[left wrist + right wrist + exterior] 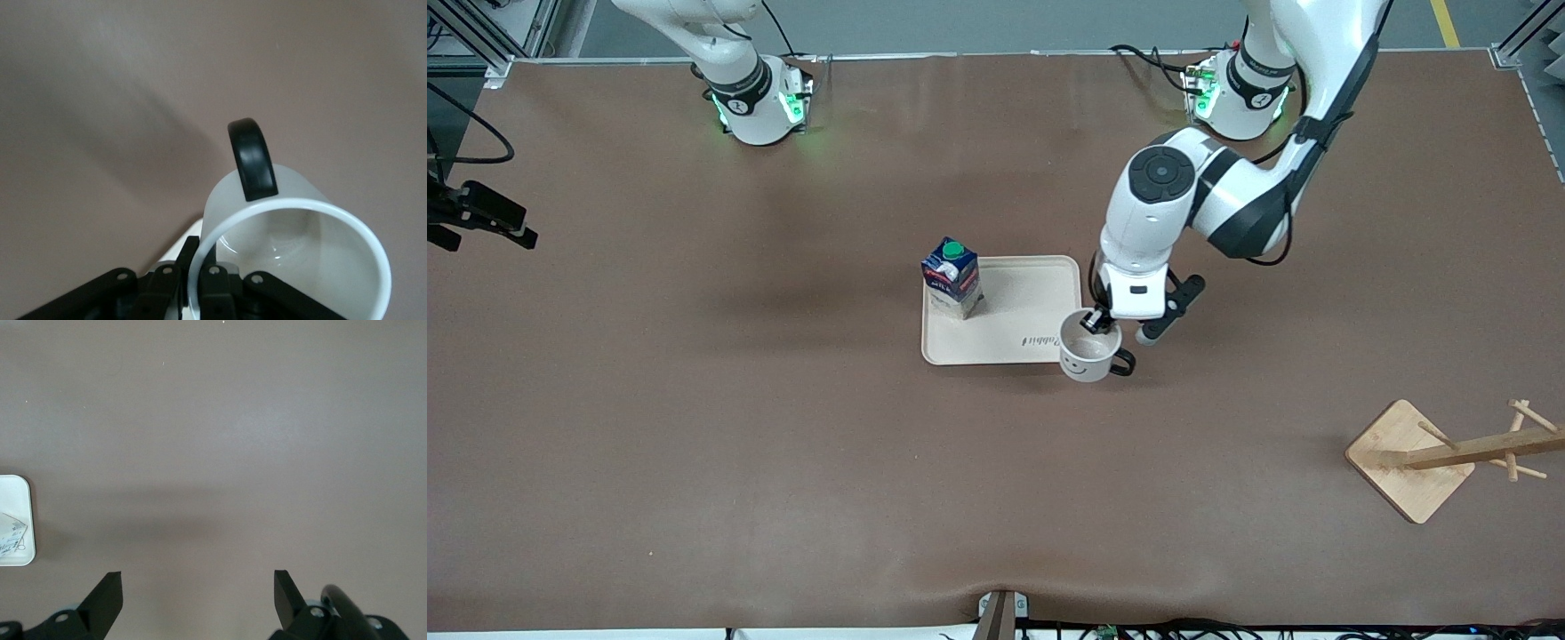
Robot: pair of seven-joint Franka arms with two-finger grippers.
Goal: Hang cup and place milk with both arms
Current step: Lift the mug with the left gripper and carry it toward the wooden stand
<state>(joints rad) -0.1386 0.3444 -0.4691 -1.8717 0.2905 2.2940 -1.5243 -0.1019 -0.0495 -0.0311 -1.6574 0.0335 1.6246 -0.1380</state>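
Observation:
The white cup [1089, 351] with a smiley face and a black handle [1123, 362] is at the tray's corner nearest the front camera, toward the left arm's end. My left gripper [1096, 320] is shut on its rim, one finger inside and one outside. In the left wrist view the gripper [199, 267] pinches the cup's wall [313, 260], with the handle [253, 160] pointing away. The cup hangs above the table. The milk carton [953, 277] stands upright on the beige tray [1032, 307]. My right gripper [198, 590] is open and empty above bare table, at the left edge of the front view.
A wooden cup rack [1440, 453] with pegs on a square base stands near the front camera at the left arm's end. A corner of the tray [13, 520] shows in the right wrist view. My right gripper [480, 218] juts in at the right arm's end.

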